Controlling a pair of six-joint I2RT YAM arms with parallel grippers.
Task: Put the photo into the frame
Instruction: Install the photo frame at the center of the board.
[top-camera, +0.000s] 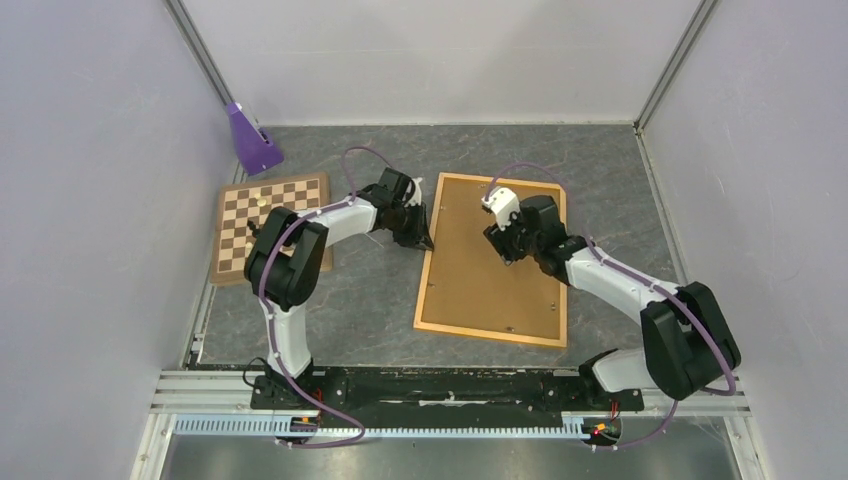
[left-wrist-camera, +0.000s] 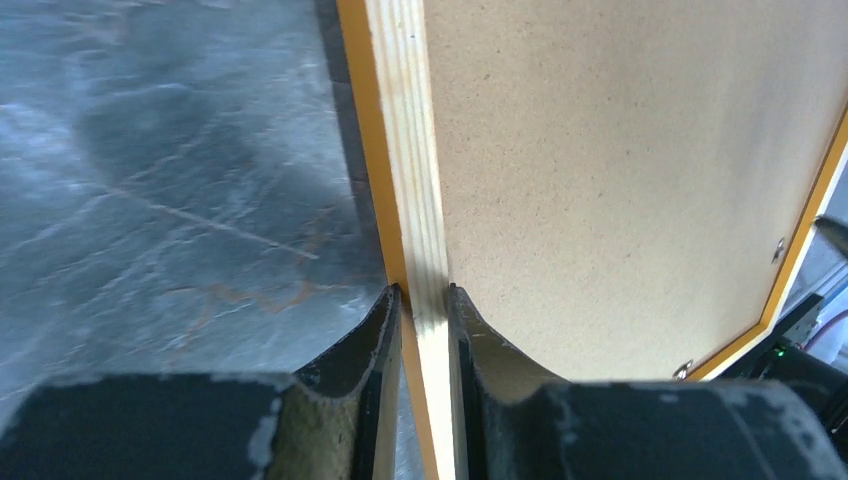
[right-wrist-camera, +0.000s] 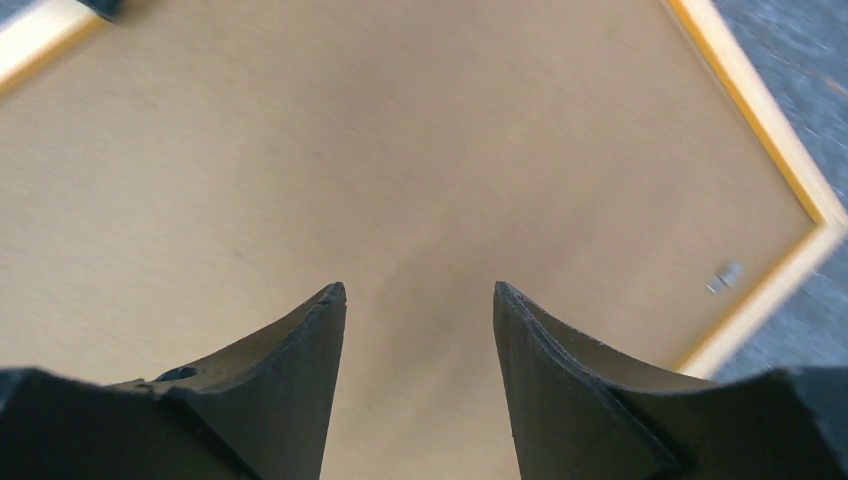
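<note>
The frame (top-camera: 455, 298) lies back side up on the table, its brown fibreboard back showing inside a thin light orange rail. My left gripper (top-camera: 426, 240) is shut on the frame's left rail (left-wrist-camera: 412, 190), one finger on each side of it. My right gripper (top-camera: 507, 252) is open and empty, just above the upper middle of the fibreboard back (right-wrist-camera: 420, 170). Small clips show near the rail in the left wrist view (left-wrist-camera: 778, 247) and in the right wrist view (right-wrist-camera: 725, 276). The photo is not in view.
A brown-and-white chessboard (top-camera: 262, 215) lies at the left, partly under my left arm. A purple wedge-shaped object (top-camera: 252, 140) stands at the back left. Grey walls close in both sides and the back.
</note>
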